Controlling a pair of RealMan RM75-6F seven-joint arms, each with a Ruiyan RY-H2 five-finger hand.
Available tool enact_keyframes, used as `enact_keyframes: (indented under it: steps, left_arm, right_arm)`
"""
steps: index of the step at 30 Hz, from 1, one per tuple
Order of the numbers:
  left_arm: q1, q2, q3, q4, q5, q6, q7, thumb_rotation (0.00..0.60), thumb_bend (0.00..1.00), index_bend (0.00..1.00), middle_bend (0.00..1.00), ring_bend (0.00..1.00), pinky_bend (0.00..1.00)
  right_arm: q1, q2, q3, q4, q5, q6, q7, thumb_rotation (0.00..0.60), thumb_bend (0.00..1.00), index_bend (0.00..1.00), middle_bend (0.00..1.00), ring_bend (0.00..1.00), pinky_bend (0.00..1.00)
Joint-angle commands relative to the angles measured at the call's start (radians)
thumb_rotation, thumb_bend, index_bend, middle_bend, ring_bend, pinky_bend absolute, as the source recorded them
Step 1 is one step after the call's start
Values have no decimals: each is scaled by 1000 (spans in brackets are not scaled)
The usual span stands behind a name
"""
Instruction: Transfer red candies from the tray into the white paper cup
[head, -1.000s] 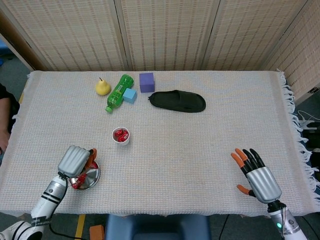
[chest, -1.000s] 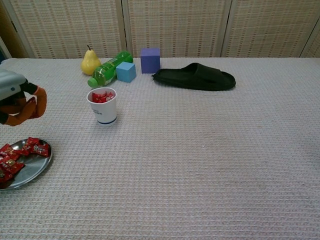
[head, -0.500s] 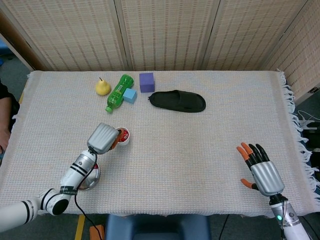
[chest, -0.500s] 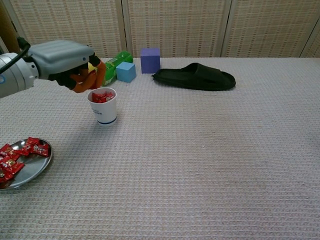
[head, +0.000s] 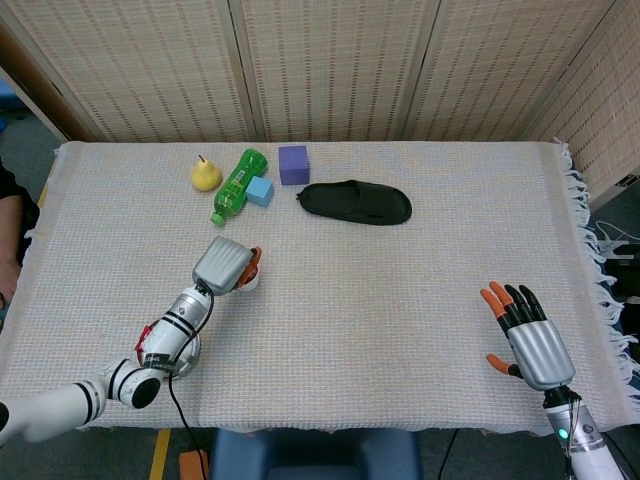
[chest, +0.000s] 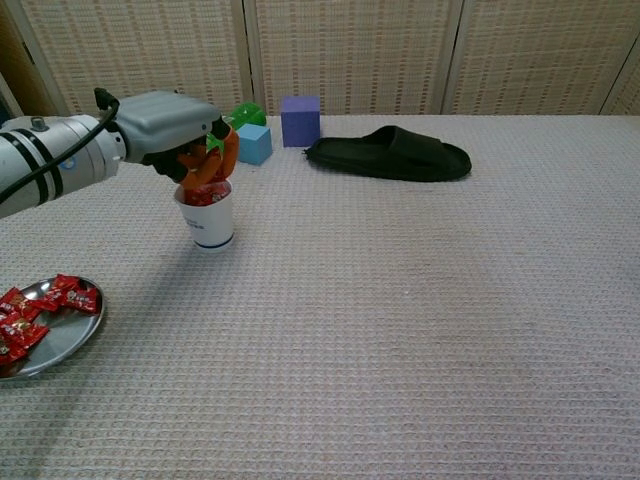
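The left hand (chest: 185, 135) was held directly over the white paper cup (chest: 207, 222), fingers curled down at its mouth; whether a candy was gripped could not be told. Red candies (chest: 40, 305) remained on the tray (chest: 62, 345). The right hand (head: 528, 335) was spread, holding nothing.

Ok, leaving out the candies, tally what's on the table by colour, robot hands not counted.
Yellow: 1, pear
Green: 1, bottle
Blue: 1, small cube
Purple: 1, cube
Black: 1, slipper
White: 1, cup
Silver: 1, tray
Total: 7
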Motion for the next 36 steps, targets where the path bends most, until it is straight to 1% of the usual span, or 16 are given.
enact_keyframes:
  steps: [1,5,9,14,17,19,20,22,24,26,27,29,30,31,34,36]
  left_arm:
    - [-3,-8,10,12,3,4,-10,600,580,367,989,1000,1000]
    - [-5,-8,22,14,2,10,-10,600,511,264,986,1000,1000]
    - [2,11,28,-18,13,37,-15,600,490,223,987,1000,1000]
    - [43,77,45,-110,48,110,-29,600,489,199,987,1000,1000]
    - [94,142,67,-206,81,175,-65,600,486,194,984,1000,1000]
    - [148,203,99,-282,113,229,-107,600,479,191,960,1000,1000]
    - [169,226,113,-305,127,249,-122,600,470,181,910,986,1000]
    - [254,295,177,-352,166,323,-173,600,461,156,784,890,957]
    - [338,363,251,-373,203,379,-244,600,454,122,513,602,726]
    - [424,404,305,-364,232,460,-337,600,448,98,270,316,442]
    - [462,412,322,-351,245,503,-377,600,443,83,175,195,321]
    - [534,411,339,-313,268,600,-442,600,433,57,73,60,207]
    - [570,403,342,-289,275,651,-467,600,427,41,34,19,176]
    - [593,413,350,-284,279,675,-451,600,422,27,15,4,164]
    - [636,435,352,-303,318,750,-430,600,407,1,0,0,149]
    - [647,443,354,-308,331,760,-436,600,402,0,0,0,148]
  right_arm:
    - [0,0,-1,-1,-1,0,-1,600,0,0,0,0,0]
    - [-1,-1,-1,-1,-2,3,-4,600,0,0,0,0,0]
    - [-1,-1,-2,-2,-3,3,-5,600,0,0,0,0,0]
    - [-2,0,-5,-3,-9,7,-3,600,0,0,0,0,0]
    - [-2,0,-10,-4,-18,8,-5,600,0,0,0,0,0]
    - [-3,-1,-13,-6,-25,13,-7,600,0,0,0,0,0]
    - [-4,-1,-14,-6,-28,16,-7,600,0,0,0,0,0]
    - [-7,0,-16,-8,-34,24,-9,600,0,0,0,0,0]
    - [-10,-1,-16,-8,-34,30,-13,600,0,0,0,0,0]
    - [-12,-2,-17,-12,-26,22,-24,600,0,0,0,0,0]
    - [-11,-2,-17,-14,-21,15,-32,600,0,0,0,0,0]
    - [-8,-4,-19,-19,-11,-1,-53,600,0,0,0,0,0]
    - [-6,-7,-19,-23,-5,-11,-66,600,0,0,0,0,0]
    - [-3,-8,-21,-24,-4,-21,-76,600,0,0,0,0,0]
    - [3,-11,-23,-31,8,-45,-96,600,0,0,0,0,0]
    - [4,-9,-23,-36,14,-53,-105,600,0,0,0,0,0]
